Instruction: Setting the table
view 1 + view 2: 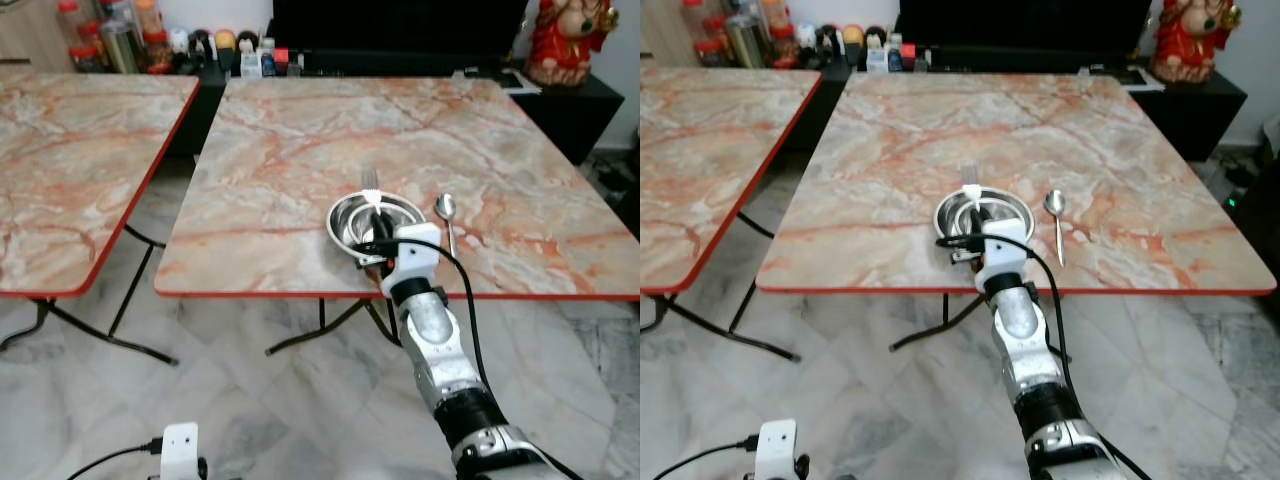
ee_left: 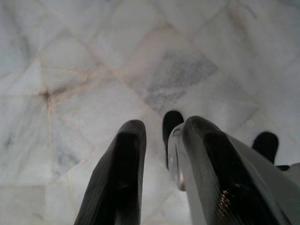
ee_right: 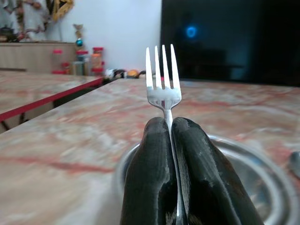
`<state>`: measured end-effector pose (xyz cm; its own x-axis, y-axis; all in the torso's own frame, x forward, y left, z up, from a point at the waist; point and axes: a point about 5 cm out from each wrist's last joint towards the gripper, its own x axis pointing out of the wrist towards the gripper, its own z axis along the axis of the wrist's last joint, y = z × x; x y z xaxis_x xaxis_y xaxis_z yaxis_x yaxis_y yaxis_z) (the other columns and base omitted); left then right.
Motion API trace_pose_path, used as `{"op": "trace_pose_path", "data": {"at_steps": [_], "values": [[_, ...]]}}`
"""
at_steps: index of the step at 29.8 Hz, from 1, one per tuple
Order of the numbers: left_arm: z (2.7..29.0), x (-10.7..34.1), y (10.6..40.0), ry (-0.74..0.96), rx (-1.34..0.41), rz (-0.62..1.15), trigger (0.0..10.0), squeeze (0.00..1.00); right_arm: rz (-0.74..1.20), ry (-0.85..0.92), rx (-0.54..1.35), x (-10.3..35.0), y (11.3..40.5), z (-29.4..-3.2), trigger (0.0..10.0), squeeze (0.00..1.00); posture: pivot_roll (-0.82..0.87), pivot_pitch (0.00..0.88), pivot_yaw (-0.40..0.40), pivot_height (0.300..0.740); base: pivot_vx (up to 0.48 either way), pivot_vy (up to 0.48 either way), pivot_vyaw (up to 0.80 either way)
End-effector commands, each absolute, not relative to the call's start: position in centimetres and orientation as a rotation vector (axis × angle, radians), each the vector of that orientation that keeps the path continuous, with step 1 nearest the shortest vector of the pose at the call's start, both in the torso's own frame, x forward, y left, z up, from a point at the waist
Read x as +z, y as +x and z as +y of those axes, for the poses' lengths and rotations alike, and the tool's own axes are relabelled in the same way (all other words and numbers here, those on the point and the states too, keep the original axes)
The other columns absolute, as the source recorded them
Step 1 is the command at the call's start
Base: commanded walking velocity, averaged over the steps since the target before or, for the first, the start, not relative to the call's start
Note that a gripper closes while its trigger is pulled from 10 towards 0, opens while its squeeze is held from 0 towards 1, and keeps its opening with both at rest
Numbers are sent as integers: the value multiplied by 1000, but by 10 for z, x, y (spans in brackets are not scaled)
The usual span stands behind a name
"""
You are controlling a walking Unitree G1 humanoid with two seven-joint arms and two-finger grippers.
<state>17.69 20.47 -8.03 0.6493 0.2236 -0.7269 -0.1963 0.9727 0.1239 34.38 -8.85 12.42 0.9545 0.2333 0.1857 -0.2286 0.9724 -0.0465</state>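
A steel bowl [image 1: 341,214] stands on the marble-patterned table [image 1: 300,140], close to its front edge. My right gripper [image 1: 377,232] reaches over the bowl from the front and is shut on the handle of a fork [image 3: 162,79]. The fork's tines point away from me, past the bowl's far rim [image 1: 369,181]. In the right wrist view the black fingers [image 3: 150,168] pinch the handle just above the bowl [image 3: 265,157]. A spoon [image 1: 446,208] lies on the table just right of the bowl. My left gripper [image 2: 161,127] hangs low over the floor, open and holding nothing.
A second table of the same kind [image 1: 70,150] stands to the left, with a gap of marble floor [image 1: 150,230] between them. Jars and bottles [image 1: 120,40] line the back. A dark cabinet with a red figurine [image 1: 565,40] sits behind the table.
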Motion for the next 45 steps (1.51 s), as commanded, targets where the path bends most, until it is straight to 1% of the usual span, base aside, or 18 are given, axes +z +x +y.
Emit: {"op": "trace_pose_path", "data": {"at_steps": [1, 17, 30, 35, 38, 45], "values": [[204, -82, 174, 45, 236, 846, 10000, 0, -191, -33, 238, 126, 345, -89, 10000, 0, 68, 95, -42, 715, 0, -281, 0], [205, -83, 171, 41, 243, 851, 10000, 0, -180, -34, 250, 124, 344, -86, 10000, 0, 70, 99, -46, 715, 0, -277, 0], [205, -83, 172, 48, 255, 850, 10000, 0, -168, -28, 252, 122, 344, -86, 10000, 0, 69, 101, -49, 715, 0, 0, 0], [206, -80, 177, 16, 265, 814, 10000, 0, -162, -28, 255, 122, 344, -85, 10000, 0, 72, 102, -50, 715, 0, 0, 0], [206, -80, 177, 25, 259, 821, 10000, 0, -161, -24, 258, 121, 344, -84, 10000, 0, 71, 102, -49, 715, 0, 0, 0], [205, -80, 176, 38, 250, 827, 10000, 0, -164, -22, 256, 122, 344, -84, 10000, 0, 69, 100, -47, 715, 321, 0, 0]]}}
